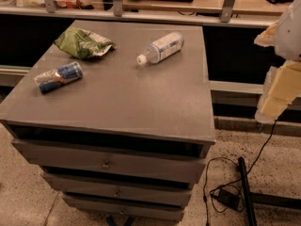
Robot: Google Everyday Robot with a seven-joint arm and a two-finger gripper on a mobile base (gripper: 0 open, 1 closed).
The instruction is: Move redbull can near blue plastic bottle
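Observation:
The redbull can [59,76] lies on its side near the left edge of the grey cabinet top [141,102]. It is blue and silver. The blue plastic bottle [161,47] lies on its side at the back middle of the top, white cap pointing to the front left. The two are well apart. My gripper [277,95] hangs at the right edge of the view, off the cabinet's right side and above the floor. It is far from both the can and the bottle and touches nothing.
A crumpled green snack bag [83,43] lies at the back left of the top, just behind the can. The cabinet has several drawers [106,164] in front. A black cable and adapter [228,197] lie on the floor at the right. A railing [141,11] runs behind.

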